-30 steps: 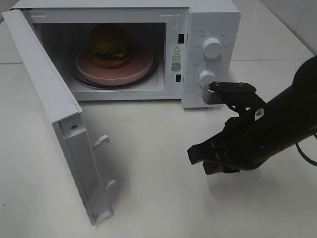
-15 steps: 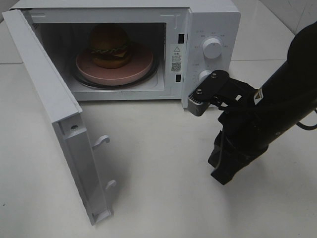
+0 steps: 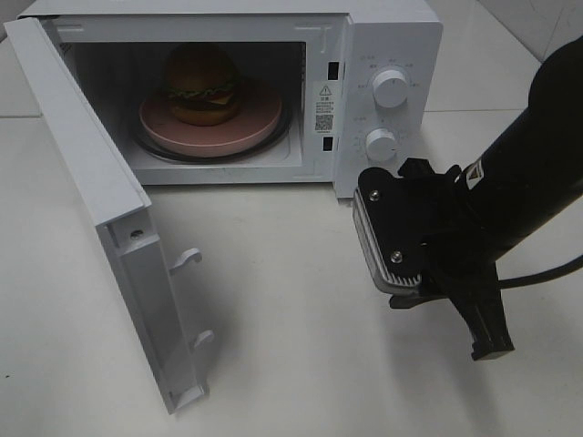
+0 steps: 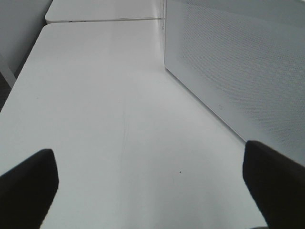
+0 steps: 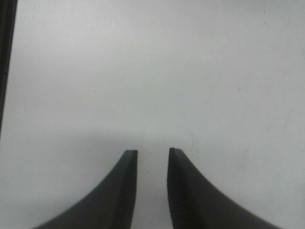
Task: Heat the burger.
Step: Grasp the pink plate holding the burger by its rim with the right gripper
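The burger, with its brown domed bun and lettuce frill, sits on a round pink plate inside the open white microwave. The microwave door is swung wide to the left. My right gripper hangs in front of the control panel, well to the right of the burger, pointing down at the table. The right wrist view shows its jaws slightly parted with only bare table between them. My left gripper is open over the tabletop beside a microwave wall; it is out of the high view.
Two white dials sit on the microwave's front panel, just behind my right wrist. The open door's hooks stick out over the white table. A cable trails from the right arm at the table's right edge.
My right arm has swung right and turned, so the gripper went from pointing left to pointing down at the table. Its jaws have parted a little. Burger, plate and door have not moved.
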Controlling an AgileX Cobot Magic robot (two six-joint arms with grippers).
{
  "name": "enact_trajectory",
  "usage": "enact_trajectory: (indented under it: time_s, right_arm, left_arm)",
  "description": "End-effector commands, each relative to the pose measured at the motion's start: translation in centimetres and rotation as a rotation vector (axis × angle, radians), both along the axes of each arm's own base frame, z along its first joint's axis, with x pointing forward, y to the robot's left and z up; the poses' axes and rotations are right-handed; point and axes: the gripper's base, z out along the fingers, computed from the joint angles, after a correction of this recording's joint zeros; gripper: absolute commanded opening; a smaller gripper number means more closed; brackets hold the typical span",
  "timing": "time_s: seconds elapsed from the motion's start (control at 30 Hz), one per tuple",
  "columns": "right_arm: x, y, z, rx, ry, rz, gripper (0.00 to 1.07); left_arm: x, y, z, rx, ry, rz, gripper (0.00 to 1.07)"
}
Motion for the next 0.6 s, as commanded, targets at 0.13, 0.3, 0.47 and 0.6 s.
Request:
enact_trajectory:
  time_s: [0.13,0.3,0.47,0.6]
  right_arm:
    - [0.29,-0.12,0.33,-0.026,-0.053,0.054,0.44]
    - [0.41,-0.23,0.33,-0.035,-0.061,0.036,0.64]
    - [0.48,-0.20,0.36,-0.008,-0.041,-0.070,0.88]
    - [0.54,-0.21,0.37,-0.005,-0.045,-0.086,0.93]
  left_arm:
    - [-0.24,0.02,0.02,-0.003,-0.033,-0.002,1.00]
    - [-0.24,0.02,0.02,-0.003,-0.033,-0.002,1.00]
    - [-0.24,0.02,0.02,-0.003,-0.033,-0.002,1.00]
    - [-0.24,0.02,0.02,-0.003,-0.033,-0.002,1.00]
